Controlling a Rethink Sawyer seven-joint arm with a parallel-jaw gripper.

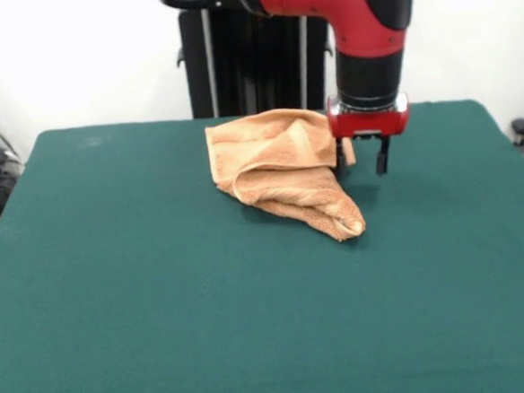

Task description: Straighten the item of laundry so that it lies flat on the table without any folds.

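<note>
The towel sits toward the far side of the green table, a little right of the middle, and it is anything but flat: it is bunched and doubled over itself, with a broad rounded upper part toward the back and a fold running down across the front. From that fold the cloth narrows into a point that reaches toward the viewer's side and to the right, ending in a small rolled tip resting on the felt. A woven band shows as a slightly darker stripe along one of the folded edges (the label, if it is on this side, I cannot make out). The rest of the table lies bare and dark around it, with a wide stretch of green in front. The red and black arm comes down from above at the towel's right edge, its black wrist ending in a red block, and below that hangs the gripper. Its two dark fingers stand apart with a clear gap between them; the left one is right against the towel's right-hand edge and partly in front of the cloth, while the right one hangs free over the felt. Whether the tips touch the table I cannot tell. Nothing is pinched between them that I can see.
</note>
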